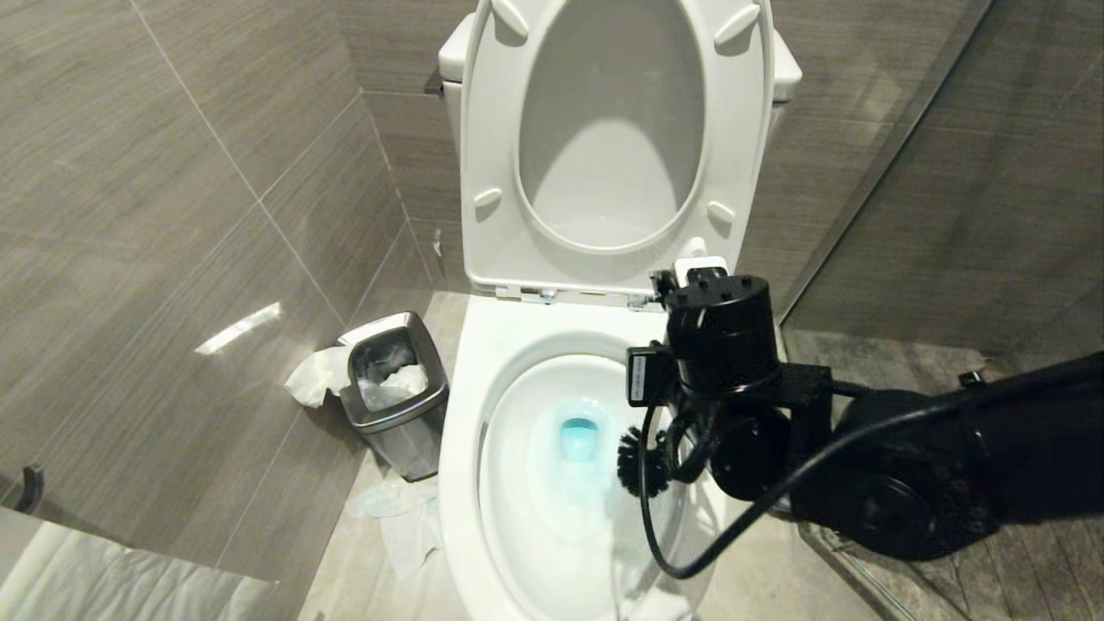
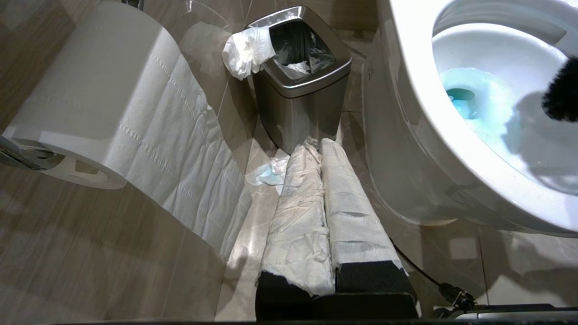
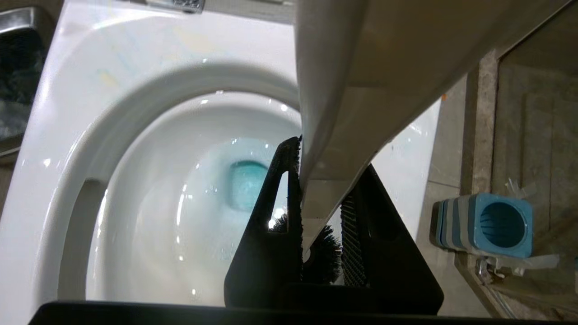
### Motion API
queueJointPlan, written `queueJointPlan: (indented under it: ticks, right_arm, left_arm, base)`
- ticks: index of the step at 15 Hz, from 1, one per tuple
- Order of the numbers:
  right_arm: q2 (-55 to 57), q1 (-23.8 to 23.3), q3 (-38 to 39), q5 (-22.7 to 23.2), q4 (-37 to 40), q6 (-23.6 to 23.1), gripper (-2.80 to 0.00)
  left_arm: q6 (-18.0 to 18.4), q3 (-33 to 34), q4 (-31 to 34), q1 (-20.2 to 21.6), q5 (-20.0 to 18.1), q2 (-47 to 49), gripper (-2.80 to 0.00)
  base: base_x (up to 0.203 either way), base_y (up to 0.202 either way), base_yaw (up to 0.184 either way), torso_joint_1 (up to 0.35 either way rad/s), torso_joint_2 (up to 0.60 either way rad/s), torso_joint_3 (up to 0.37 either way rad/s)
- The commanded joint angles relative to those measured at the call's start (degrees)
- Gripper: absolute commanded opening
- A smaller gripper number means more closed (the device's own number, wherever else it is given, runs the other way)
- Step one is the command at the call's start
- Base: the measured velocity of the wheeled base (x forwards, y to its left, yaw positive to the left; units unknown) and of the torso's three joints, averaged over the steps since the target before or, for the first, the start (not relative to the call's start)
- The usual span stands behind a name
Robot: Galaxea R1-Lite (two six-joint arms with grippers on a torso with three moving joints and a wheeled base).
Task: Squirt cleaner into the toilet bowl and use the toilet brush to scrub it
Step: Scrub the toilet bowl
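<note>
A: The toilet bowl [image 1: 483, 379] is glossy white, its water [image 1: 580, 438] tinted turquoise blue.
B: And the toilet brush [image 3: 325, 135]?
A: White handle, black bristles. Its holder [image 3: 485, 224] is blue-topped with grey stripes.
B: The waste bin [image 1: 401, 423]?
A: Brushed silver steel, black liner, white tissue. Wall tiles [image 1: 155, 216] are streaked grey-brown.

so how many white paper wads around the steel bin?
3: one draped over the square steel waste bin's rim, one inside it, one on the floor in front. More may be hidden.
</note>
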Motion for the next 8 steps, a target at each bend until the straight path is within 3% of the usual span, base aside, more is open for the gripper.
queueJointPlan:
  ticks: [1, 8]
  right_arm:
    - [7.35, -2.07, -6.47, 0.1, -0.14, -1.13, -2.8]
    - [18.83, -4.02, -22.27, 1.96, 0.07, -6.16, -2.8]
  left_arm:
    - [0.0, 0.0, -0.02, 0.02, 0.01, 0.08, -2.8]
    - [0.0, 0.09, -0.02, 0.02, 0.01, 0.08, -2.8]
  base:
    - [0.0, 0.0, 0.0, 0.0, 0.0, 0.0]
    - [0.0, 0.0, 0.0, 0.0, 0.0, 0.0]
